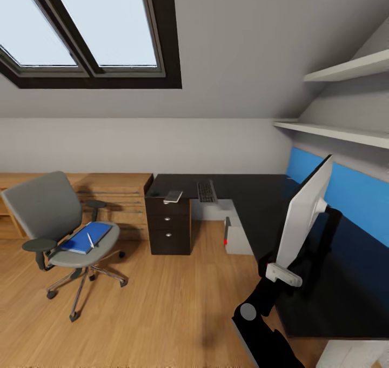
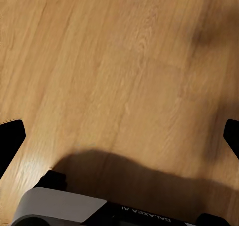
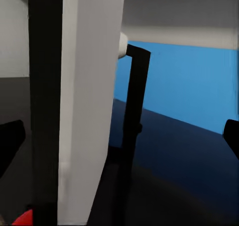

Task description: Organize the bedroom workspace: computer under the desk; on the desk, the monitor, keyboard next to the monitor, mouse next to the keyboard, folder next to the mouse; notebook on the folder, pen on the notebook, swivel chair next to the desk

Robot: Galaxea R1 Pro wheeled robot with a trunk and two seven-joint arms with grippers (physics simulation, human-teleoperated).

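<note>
Glossy black desk point(image 1: 259, 195) runs under blue wall panel point(image 3: 189, 86). Right gripper point(image 3: 119, 136) has its jaws spread wide around the monitor point(image 1: 302, 216), its edge between the fingers without visible contact. Left gripper point(image 2: 119, 136) hangs equally wide, empty, over wooden floor point(image 2: 119, 61).

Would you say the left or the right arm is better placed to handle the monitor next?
Probably the right. Its end effector looks straight at the monitor on the desk, fingertips spread either side. The left end effector faces bare floor.
</note>
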